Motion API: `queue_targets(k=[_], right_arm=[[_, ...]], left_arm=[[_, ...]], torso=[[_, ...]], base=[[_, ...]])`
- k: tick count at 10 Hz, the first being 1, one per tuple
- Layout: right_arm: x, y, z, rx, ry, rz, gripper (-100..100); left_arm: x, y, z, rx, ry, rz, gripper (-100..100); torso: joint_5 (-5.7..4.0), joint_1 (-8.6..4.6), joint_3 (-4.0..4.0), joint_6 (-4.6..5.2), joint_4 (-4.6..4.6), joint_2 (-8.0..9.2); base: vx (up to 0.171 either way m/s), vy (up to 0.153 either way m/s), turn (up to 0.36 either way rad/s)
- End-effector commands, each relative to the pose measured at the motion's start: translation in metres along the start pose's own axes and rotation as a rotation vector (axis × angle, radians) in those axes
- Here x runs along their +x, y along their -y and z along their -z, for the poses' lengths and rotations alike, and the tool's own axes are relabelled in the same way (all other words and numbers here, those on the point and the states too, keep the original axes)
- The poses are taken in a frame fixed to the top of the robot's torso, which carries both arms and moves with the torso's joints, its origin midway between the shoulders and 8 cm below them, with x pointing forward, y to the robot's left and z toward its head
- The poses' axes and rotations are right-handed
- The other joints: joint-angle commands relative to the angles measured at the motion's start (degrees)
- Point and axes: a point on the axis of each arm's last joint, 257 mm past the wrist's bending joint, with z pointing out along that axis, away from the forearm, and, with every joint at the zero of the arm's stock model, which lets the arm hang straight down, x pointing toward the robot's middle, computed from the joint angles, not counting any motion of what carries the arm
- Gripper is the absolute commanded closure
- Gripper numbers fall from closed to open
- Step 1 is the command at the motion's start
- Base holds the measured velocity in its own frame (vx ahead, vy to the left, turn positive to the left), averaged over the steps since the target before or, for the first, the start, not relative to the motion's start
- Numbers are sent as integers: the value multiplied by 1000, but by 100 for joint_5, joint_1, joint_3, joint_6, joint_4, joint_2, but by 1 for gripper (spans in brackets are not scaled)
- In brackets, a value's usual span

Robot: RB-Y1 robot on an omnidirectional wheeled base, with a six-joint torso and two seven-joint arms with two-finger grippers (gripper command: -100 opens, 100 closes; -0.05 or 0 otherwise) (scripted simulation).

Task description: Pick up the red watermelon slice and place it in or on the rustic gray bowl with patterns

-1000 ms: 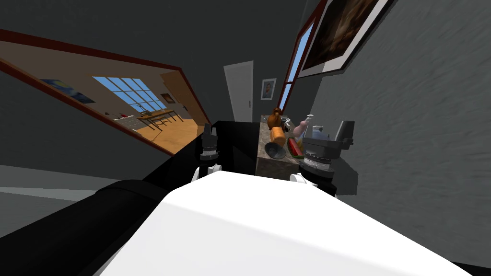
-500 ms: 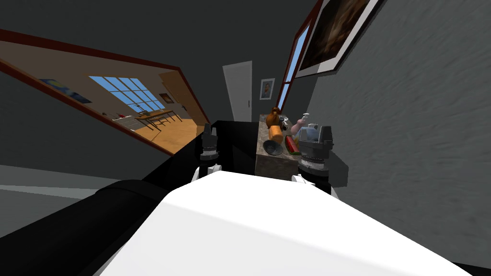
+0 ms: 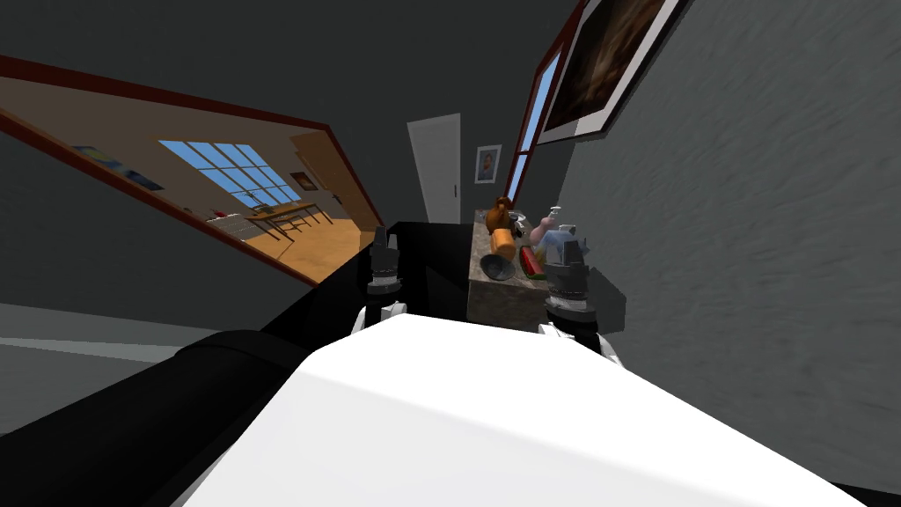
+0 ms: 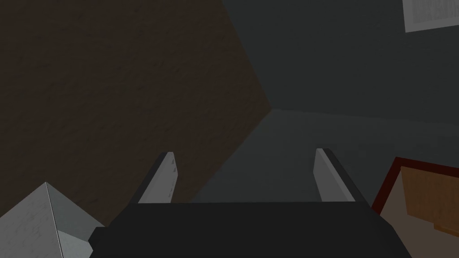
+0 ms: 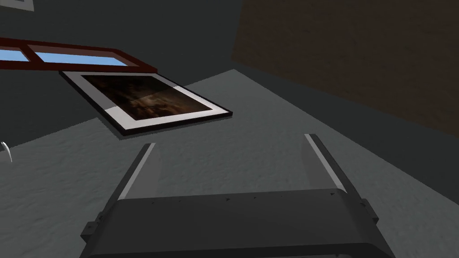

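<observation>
The red watermelon slice [image 3: 529, 261] lies on a stone-topped counter [image 3: 501, 304] ahead of me, by the right-hand wall. Just left of the slice sits the grey bowl [image 3: 497, 268], tipped toward me. My right gripper [image 3: 566, 251] is raised at the counter's near right corner, right of the slice and apart from it. Its fingers point upward, and in the right wrist view this gripper [image 5: 231, 165] stands open with nothing between them. My left gripper [image 3: 380, 236] is held up well left of the counter; in its own wrist view that gripper [image 4: 244, 172] is open and holds nothing.
Behind the bowl and slice the counter carries an orange object [image 3: 503, 242], a brown figure [image 3: 500, 214] and a pink bottle [image 3: 541, 229]. A grey wall [image 3: 748, 264] runs close along the right. A black area [image 3: 431, 264] lies left of the counter, with a white door [image 3: 437, 167] beyond.
My right hand has swung left toward the counter's near right corner and turned its fingers upward. The whole view has shifted a little, so I have moved slightly. The left arm is unchanged.
</observation>
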Motion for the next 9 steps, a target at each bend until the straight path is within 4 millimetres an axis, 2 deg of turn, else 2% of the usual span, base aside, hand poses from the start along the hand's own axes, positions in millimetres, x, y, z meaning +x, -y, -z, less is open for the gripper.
queue_targets(k=[1, 3, 4, 5, 6, 8, 9], right_arm=[[2, 6, 2, 10, -13, 42, -100], [4, 30, 12, 46, -54, 151, -100], [4, 30, 12, 46, -55, 167, -100], [5, 42, 18, 65, -76, 224, -100], [5, 42, 18, 65, -76, 232, -100], [5, 65, 29, 95, -114, 346, -100], [5, 69, 31, 102, -118, 365, -100]], left_arm=[[0, 0, 0, 0, 0, 0, 0], [0, 0, 0, 0, 0, 0, 0], [0, 0, 0, 0, 0, 0, 0], [0, 0, 0, 0, 0, 0, 0], [0, 0, 0, 0, 0, 0, 0], [0, 0, 0, 0, 0, 0, 0], [0, 0, 0, 0, 0, 0, 0]], torso=[[0, 0, 0, 0, 0, 0], [1, 4, -1, 0, 0, -3], [0, 1, 0, 0, 0, 0], [0, 1, -1, -1, 0, -2], [0, 1, -1, 0, 0, -3], [1, 6, -4, 0, -1, -8], [1, 5, -1, 0, 0, -2]], base=[[-43, 0, -9], [-45, -4, -26], [-42, -9, -7], [-40, -8, -17], [-27, -2, -8], [-37, 3, -24], [-39, 1, -8]])
